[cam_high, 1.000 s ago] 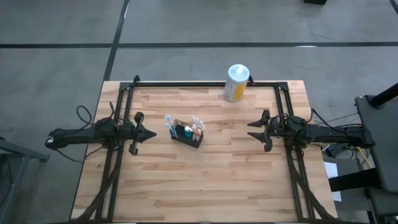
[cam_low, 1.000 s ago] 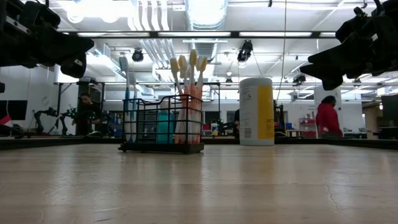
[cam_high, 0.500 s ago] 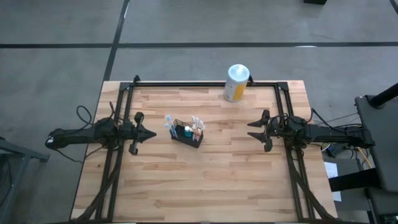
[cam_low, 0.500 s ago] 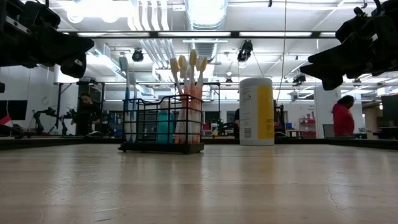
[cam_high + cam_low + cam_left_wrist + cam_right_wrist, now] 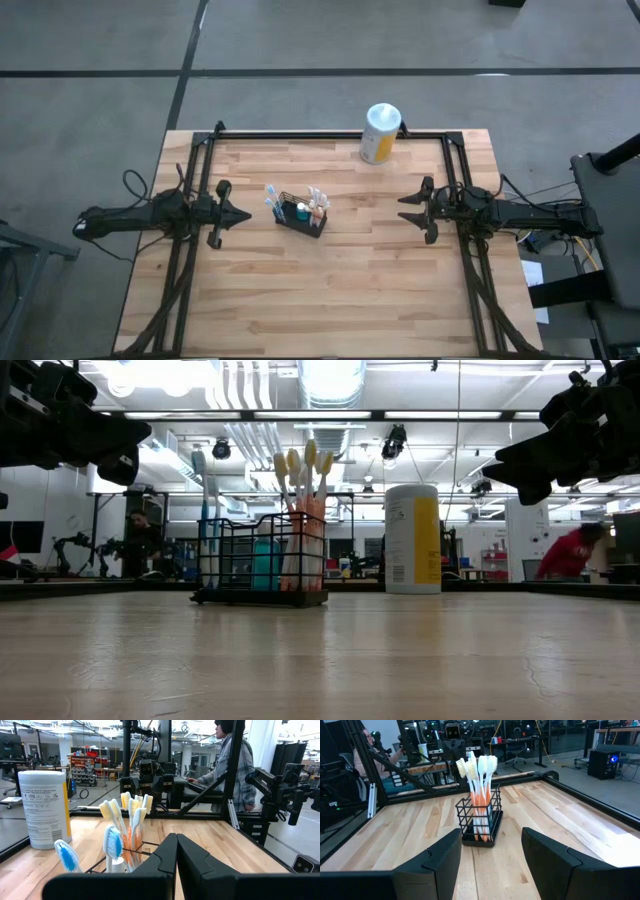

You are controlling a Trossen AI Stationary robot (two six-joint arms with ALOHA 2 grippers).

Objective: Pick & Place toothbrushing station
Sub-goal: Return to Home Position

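The toothbrushing station (image 5: 301,212) is a small black wire basket standing on its base on the wooden table, left of centre, with several toothbrushes upright in it (image 5: 479,815) (image 5: 262,558). My left gripper (image 5: 247,216) hovers shut just left of it, pointing level at it; in the left wrist view its fingers (image 5: 176,851) meet. My right gripper (image 5: 402,208) hovers open near the right side, fingers (image 5: 492,852) apart, facing the basket from a distance.
A white-topped cylindrical canister with a yellow label (image 5: 380,132) stands at the table's far edge. A black frame (image 5: 330,134) runs along the far and side edges. Bare wood lies between basket and right gripper. People show in the room beyond.
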